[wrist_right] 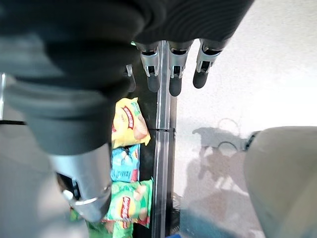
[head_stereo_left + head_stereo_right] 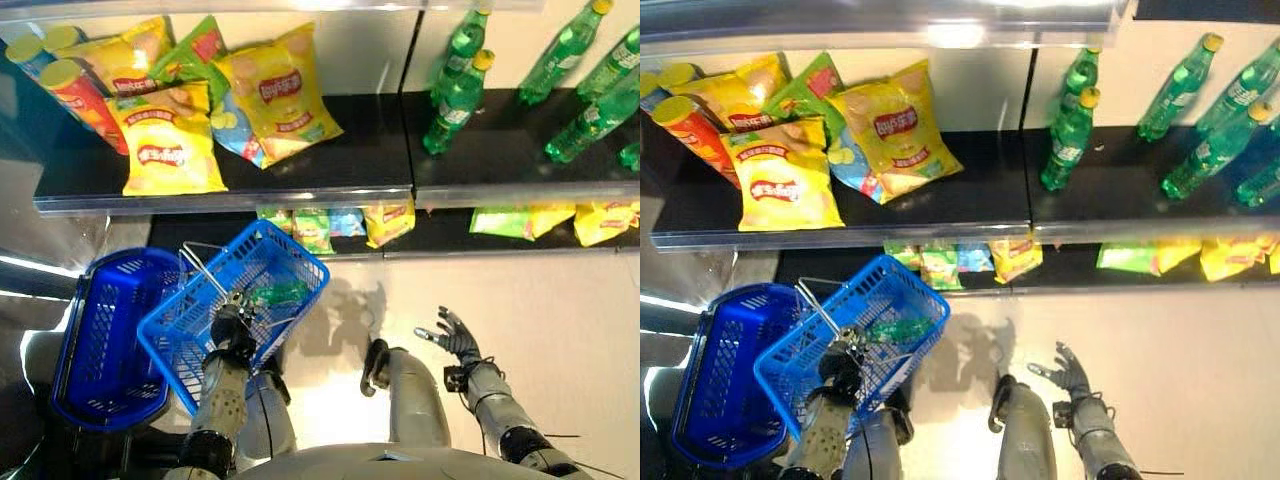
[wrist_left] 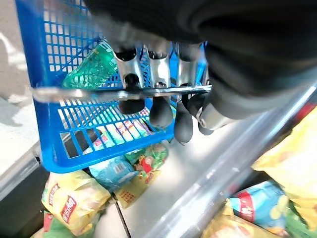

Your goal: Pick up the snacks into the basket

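The left hand [image 2: 232,325] has its fingers curled round the wire handle [image 3: 119,92] of the blue basket [image 2: 290,262], which hangs tilted below the shelf [image 2: 330,190]. A green bottle [image 2: 280,294] lies inside. The right hand [image 2: 455,335], right of the basket, is spread and empty. It should reach up for the chip bags [image 2: 285,90] while the basket is kept level. The right wrist view shows lower-shelf packets [image 1: 128,121] more plainly.

The glossy yellow crisp bags [image 2: 283,92] on the black shelf [image 2: 360,160] carry red logos, lettering readable as Lay's.
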Available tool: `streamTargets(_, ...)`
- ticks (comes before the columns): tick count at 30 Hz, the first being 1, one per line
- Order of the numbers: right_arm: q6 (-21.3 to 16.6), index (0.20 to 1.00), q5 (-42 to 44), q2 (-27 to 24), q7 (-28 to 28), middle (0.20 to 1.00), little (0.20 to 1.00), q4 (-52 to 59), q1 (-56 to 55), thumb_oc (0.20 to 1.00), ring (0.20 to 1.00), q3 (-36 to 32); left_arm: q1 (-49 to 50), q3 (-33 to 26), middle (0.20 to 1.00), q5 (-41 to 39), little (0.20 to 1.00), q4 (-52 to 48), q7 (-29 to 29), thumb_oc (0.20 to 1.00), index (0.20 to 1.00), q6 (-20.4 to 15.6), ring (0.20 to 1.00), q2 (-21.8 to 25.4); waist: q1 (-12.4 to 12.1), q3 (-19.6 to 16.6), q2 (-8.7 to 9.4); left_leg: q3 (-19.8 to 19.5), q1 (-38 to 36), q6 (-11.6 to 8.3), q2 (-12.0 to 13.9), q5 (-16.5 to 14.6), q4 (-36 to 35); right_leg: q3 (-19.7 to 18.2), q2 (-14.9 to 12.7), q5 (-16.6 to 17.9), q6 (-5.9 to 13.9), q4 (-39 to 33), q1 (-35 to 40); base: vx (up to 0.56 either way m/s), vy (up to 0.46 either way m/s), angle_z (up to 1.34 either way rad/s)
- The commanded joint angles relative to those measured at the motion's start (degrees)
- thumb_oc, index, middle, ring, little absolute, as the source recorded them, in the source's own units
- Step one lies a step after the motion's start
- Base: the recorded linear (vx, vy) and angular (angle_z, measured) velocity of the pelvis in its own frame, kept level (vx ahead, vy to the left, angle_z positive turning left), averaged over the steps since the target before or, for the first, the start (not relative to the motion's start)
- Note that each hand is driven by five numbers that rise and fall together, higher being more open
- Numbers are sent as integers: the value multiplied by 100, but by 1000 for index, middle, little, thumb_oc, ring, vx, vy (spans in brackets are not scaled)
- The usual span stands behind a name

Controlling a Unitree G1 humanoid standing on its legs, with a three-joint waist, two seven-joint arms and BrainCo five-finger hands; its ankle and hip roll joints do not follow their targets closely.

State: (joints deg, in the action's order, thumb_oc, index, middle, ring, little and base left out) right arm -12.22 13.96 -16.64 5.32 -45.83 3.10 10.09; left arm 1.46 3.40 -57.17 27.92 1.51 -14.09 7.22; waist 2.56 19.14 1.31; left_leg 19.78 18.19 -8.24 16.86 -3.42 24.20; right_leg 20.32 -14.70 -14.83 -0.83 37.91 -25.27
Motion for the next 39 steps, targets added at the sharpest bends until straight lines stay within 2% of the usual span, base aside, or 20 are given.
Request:
streamTargets(1, -284, 1000, -206, -154, 190, 1000, 1000, 461, 54, 1000, 1000, 145, -52, -108, 200, -72, 200, -925, 14, 200, 200, -652, 200, 172, 68, 27, -43, -219, 233, 283, 224, -786, 1143, -174, -282, 527, 774, -39, 89, 0, 0, 0)
streamTargets(8, -320, 1000, -662, -327, 260, 1000, 1000, 846, 55, 1000, 1000, 356, -191, -47, 200, -120, 200, -954, 80, 200, 200, -721, 200, 151, 67, 162, -14, -256, 576, 299, 269, -862, 1393, -167, -343, 439, 760, 220, -257, -6, -5, 1)
streamTargets(14, -513, 1000, -507, -527, 18, 1000, 1000, 1589, -103, 1000, 1000, 480, -208, -51, 200, -157, 200, -965, 41, 200, 200, -781, 200, 162, 94, 169, 3, -252, 647, 260, 275, -801, 1326, -111, -367, 457, 779, 162, -293, 8, 3, 1)
streamTargets(18, -700, 1000, -528, -836, -234, 1000, 1000, 2453, -353, 1000, 1000, 570, -136, -89, 200, -183, 200, -994, -39, 200, 200, -815, 200, 223, 105, 183, 37, -251, 643, 244, 283, -803, 1310, -86, -373, 473, 805, 134, -285, 0, 0, 0)
streamTargets(19, -747, 1000, -550, -1041, -367, 1000, 1000, 2871, -454, 1000, 1000, 588, -118, -89, 200, -184, 200, -988, -83, 200, 200, -819, 200, 257, 115, 186, 50, -257, 656, 238, 278, -806, 1309, -85, -391, 474, 817, 118, -282, 21, 21, 4)
streamTargets(24, -817, 1000, -387, -1440, -711, 1000, 1000, 3652, -708, 1000, 1000, 585, -68, -56, 200, -219, 200, -1027, -186, 200, 200, -832, 200, 327, 126, 209, 91, -261, 641, 224, 234, -789, 1264, -70, -440, 504, 854, 105, -231, 25, 29, 6)
streamTargets(29, -882, 1000, 357, -1791, -1215, 1000, 1000, 4621, -844, 1000, 1000, 477, 54, -27, 200, -228, 200, -1100, -289, 200, 200, -804, 200, 386, 117, 225, 127, -235, 556, 218, 170, -771, 1177, -40, -502, 562, 902, 26, -115, 29, 36, 9)
streamTargets(35, -946, 1000, 1892, -1395, -1447, 1000, 1000, 5346, -746, 1000, 1000, 52, 131, 4, 200, -374, 200, -1135, -300, 200, 200, -811, 200, 382, 104, 193, 123, -204, 461, 226, 114, -733, 1064, -25, -535, 653, 949, -95, -1, 28, 35, 3)
streamTargets(39, -1012, 1000, 2304, -1115, -1399, 1000, 1000, 5503, -539, 1000, 1000, -155, 212, 48, 200, -459, 200, -1192, -312, 200, 200, -779, 200, 363, 67, 163, 97, -234, 409, 230, 75, -697, 960, 5, -544, 679, 962, -162, 83, 0, 0, 0)
